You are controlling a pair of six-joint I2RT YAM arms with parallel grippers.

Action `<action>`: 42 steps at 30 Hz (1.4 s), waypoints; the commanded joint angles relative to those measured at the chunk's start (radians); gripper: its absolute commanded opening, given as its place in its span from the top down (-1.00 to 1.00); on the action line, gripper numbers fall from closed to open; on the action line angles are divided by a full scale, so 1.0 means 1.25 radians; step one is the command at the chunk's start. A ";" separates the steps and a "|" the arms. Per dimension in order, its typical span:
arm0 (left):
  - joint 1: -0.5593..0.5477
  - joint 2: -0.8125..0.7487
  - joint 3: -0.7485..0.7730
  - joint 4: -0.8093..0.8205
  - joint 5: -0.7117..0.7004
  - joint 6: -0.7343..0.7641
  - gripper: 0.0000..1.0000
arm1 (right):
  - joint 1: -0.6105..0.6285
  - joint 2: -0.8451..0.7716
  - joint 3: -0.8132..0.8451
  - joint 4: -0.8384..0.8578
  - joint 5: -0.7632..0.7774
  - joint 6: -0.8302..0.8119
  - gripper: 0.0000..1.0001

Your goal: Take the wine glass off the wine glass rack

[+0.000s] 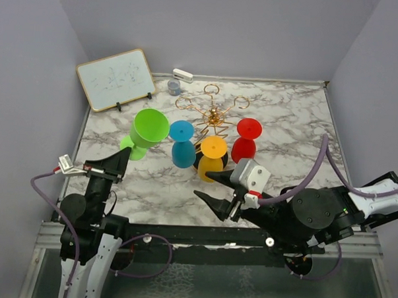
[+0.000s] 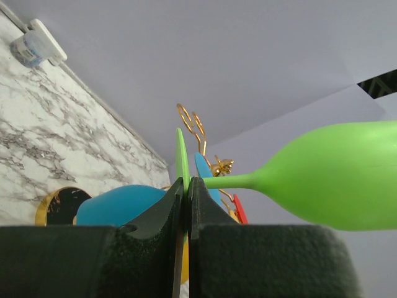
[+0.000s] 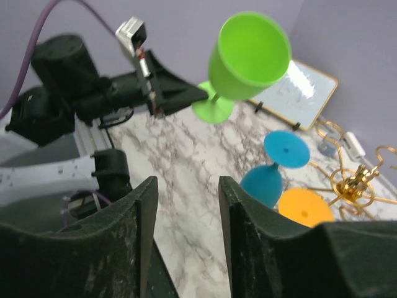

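The green wine glass (image 1: 149, 128) hangs tilted in the air left of the gold wire wine glass rack (image 1: 216, 115), clear of its arms. My left gripper (image 1: 125, 152) is shut on the glass's round foot (image 2: 181, 155); the stem and bowl (image 2: 335, 180) stick out to the right in the left wrist view. My right gripper (image 1: 201, 183) stands open over the near table with nothing between its fingers (image 3: 142, 205). The right wrist view shows the green glass (image 3: 248, 56) up high and the rack (image 3: 353, 183) at the right edge.
A blue glass (image 1: 182, 145), a yellow glass (image 1: 213, 157) and a red glass (image 1: 245, 141) sit upside down at the rack's near arms. A whiteboard (image 1: 116, 78) leans at the back left. A small grey-blue pot (image 1: 174, 87) and a white block (image 1: 183, 75) lie by the back wall.
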 commanded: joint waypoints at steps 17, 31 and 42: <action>-0.006 -0.060 0.201 -0.292 0.018 0.124 1.00 | -0.295 0.446 0.712 0.083 -0.106 -0.387 -0.25; -0.005 0.001 0.147 -0.184 0.099 0.170 1.00 | -0.728 0.400 0.704 -0.167 -0.539 0.042 -0.28; -0.006 0.072 0.144 -0.107 0.161 0.184 1.00 | -0.894 0.375 0.622 -0.337 -1.028 0.214 -0.12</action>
